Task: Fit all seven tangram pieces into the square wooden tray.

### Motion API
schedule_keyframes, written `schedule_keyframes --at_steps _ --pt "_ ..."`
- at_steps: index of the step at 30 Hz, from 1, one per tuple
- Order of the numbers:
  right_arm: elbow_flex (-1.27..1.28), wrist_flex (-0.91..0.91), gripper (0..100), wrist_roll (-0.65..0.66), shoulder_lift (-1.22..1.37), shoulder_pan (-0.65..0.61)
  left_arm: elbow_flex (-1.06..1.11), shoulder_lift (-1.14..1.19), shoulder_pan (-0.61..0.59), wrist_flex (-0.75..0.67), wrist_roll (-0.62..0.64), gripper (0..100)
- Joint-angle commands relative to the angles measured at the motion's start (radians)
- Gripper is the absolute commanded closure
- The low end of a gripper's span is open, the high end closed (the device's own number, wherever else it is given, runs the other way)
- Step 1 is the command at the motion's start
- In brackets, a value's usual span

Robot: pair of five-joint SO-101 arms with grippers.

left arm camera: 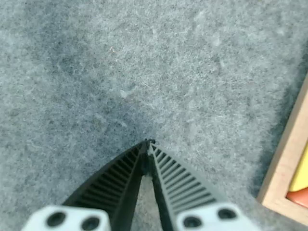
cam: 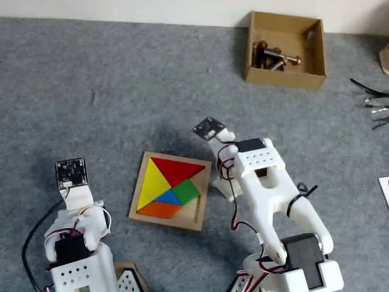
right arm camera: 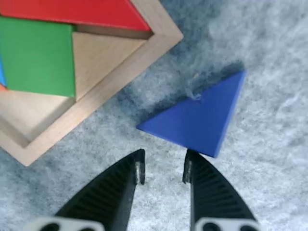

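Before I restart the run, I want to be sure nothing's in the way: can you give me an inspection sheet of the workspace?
Surface: grey felt, flat.
Job's things: wooden tray holds five coloured pieces, gaps left; blue triangle lies on the felt beside its corner.
Clutter: cardboard box of metal parts, far from the tray.
Grippers: right gripper open, fingers just short of the blue triangle; left gripper shut over bare felt.
Cables: loose black leads right of the box.
Surroundings: pale wall behind.

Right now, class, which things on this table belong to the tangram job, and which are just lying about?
Job: wooden tray, red piece, yellow piece, green piece, blue triangle beside the tray.
Lying about: cardboard box, metal parts inside it.
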Motion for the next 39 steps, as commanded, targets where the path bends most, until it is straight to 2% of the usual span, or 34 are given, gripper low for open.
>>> schedule_keyframes --at_steps 1,5,10,24,29,33,39 --pt "-0.062 -0.019 86.4 -0.017 -0.018 0.008 0.019 -0.005 -0.013 0.003 0.011 99" --pt "-0.077 -0.022 86.4 -0.018 -0.008 0.005 0.019 -0.005 -0.013 0.003 0.011 99" --pt "-0.128 -0.022 86.4 -0.101 -0.008 0.005 0.019 -0.005 -0.013 0.003 0.011 99" --pt "-0.139 -0.022 86.4 -0.107 -0.007 0.002 0.019 -0.005 -0.013 0.003 0.011 99" --pt "-0.137 -0.076 86.4 -0.109 -0.007 -0.054 0.019 -0.005 -0.013 0.003 0.011 99" --pt "-0.137 -0.105 86.4 -0.173 -0.005 -0.067 0.019 -0.005 -0.013 0.003 0.011 99" --pt "-0.136 -0.105 86.4 -0.175 0.022 -0.065 0.019 -0.005 -0.013 0.003 0.011 99"
